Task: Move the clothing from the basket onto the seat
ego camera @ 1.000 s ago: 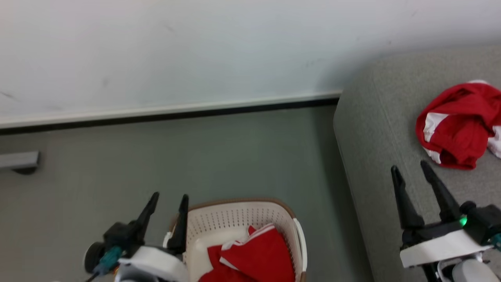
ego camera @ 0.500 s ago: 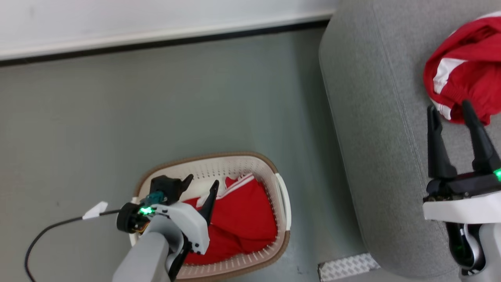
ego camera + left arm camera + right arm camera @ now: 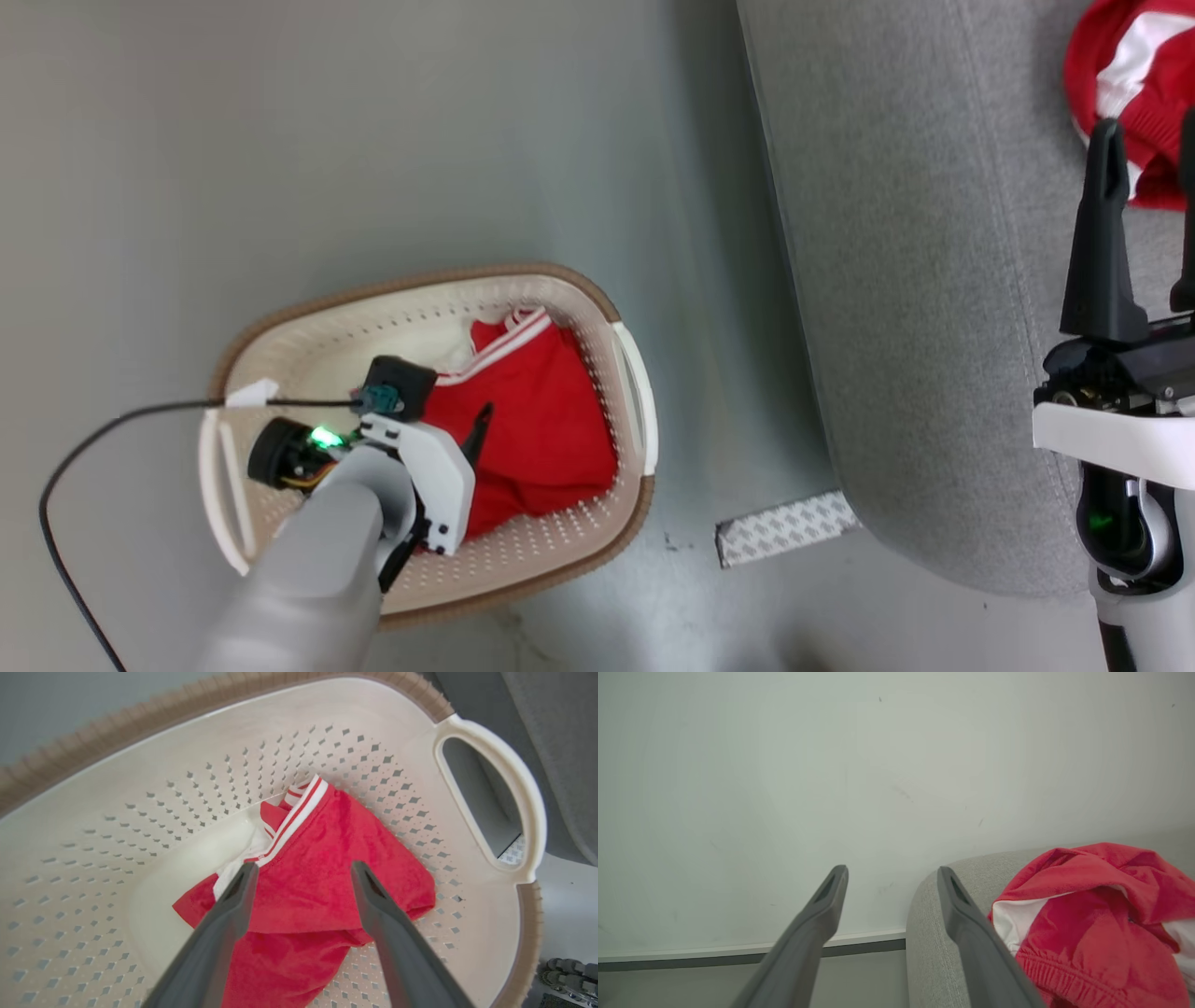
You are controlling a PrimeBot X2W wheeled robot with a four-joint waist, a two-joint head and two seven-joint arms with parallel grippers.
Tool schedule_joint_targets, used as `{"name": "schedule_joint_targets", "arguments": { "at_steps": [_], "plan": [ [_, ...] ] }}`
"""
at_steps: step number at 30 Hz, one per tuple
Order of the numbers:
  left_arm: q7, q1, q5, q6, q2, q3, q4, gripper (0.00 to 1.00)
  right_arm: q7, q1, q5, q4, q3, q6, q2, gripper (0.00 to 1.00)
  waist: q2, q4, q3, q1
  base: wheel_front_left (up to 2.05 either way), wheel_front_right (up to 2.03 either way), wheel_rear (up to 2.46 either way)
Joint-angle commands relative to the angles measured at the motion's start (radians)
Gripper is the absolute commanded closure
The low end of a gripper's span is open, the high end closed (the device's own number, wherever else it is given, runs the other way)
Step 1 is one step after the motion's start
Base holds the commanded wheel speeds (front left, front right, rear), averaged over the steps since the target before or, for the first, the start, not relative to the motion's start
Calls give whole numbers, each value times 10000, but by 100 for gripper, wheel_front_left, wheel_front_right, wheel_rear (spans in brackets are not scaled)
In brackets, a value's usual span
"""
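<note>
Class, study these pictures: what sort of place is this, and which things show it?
Probably a living-room-style indoor space: a grey upholstered sofa, a laundry basket of red clothing on a smooth grey floor, and a bare white wall.

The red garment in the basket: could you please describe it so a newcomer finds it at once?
Left of the big grey sofa, a cream, brown-rimmed basket stands on the floor. The red garment lies crumpled inside it, white stripes along one edge; the other red garment lies on the sofa.
</note>
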Motion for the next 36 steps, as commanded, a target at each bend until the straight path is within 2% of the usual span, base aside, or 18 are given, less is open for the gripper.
{"name": "schedule_joint_targets", "arguments": {
  "at_steps": [1,6,19,27,36],
  "plan": [
    [57,-228,-133,14,108,-130,188,0,-22,-154,32,-129,30,-22,98,0,-1,-226,462,-3,0,0,0],
    [43,-806,-224,14,219,-507,753,0,-24,-456,54,-564,86,-22,244,0,-1,-362,1095,-3,0,0,0],
    [899,-2095,-96,25,848,-1003,1442,0,-22,-747,-73,-2169,-42,-22,589,0,-1,-775,2784,-3,0,0,0],
    [1407,-2398,-28,17,742,-1499,1527,0,-22,-487,-429,-2528,-91,-22,695,0,-1,-697,3096,-3,5,5,5],
    [2287,-2342,-58,18,1003,-2067,1601,0,-22,-297,-936,-2742,86,-22,721,0,-1,-418,3176,-3,11,11,11]
  ]
}}
